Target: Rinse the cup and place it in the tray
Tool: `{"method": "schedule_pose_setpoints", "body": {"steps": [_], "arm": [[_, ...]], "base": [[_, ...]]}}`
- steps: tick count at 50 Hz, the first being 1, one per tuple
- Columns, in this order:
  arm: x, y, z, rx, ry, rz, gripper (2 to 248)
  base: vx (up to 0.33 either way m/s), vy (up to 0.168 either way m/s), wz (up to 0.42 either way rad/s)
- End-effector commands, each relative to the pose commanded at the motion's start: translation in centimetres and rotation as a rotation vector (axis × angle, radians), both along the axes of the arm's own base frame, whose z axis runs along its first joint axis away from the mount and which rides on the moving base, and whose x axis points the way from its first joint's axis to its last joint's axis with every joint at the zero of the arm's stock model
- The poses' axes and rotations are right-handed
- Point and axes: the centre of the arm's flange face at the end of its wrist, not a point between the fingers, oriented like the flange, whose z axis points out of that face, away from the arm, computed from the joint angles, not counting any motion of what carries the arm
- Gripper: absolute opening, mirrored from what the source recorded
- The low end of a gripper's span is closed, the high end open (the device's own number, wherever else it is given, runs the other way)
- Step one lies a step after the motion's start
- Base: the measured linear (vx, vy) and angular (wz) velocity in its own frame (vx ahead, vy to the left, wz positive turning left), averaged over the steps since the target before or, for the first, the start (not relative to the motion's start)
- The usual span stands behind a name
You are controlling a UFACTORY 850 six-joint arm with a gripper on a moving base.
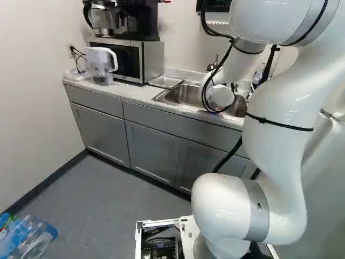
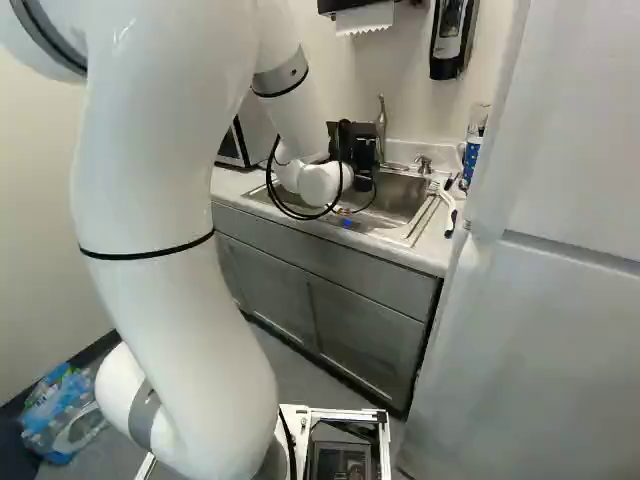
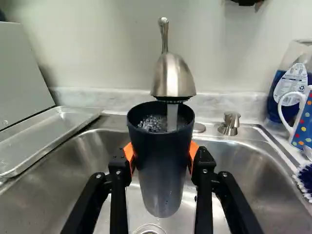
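While the gripper (image 3: 161, 153) grasps the cup (image 3: 164, 170) upright beneath the faucet (image 3: 173, 78), near the sink's back edge (image 3: 114, 122), gentle swirling suits. The water's depth is hard to judge.

Bright, diffuse light fills the room. Small glints shine on the white arm (image 1: 280, 97) near three o'clock in the left base view; the floor (image 1: 108, 189) at seven o'clock is dimmer. Soft glare streaks the tap (image 3: 173, 78) and sink (image 3: 239, 168).

1 ea.: cup (image 3: 162, 168), tray (image 3: 51, 130), faucet (image 3: 173, 78).
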Motion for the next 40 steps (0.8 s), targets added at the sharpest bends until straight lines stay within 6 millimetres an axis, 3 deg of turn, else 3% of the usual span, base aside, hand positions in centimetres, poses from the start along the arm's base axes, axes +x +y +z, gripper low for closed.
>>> {"method": "schedule_pose_setpoints", "body": {"steps": [40], "arm": [[-0.6,5.6,0.6,0.0,-0.002,0.1,124]], "base": [[0.0,0.0,0.0]]}}
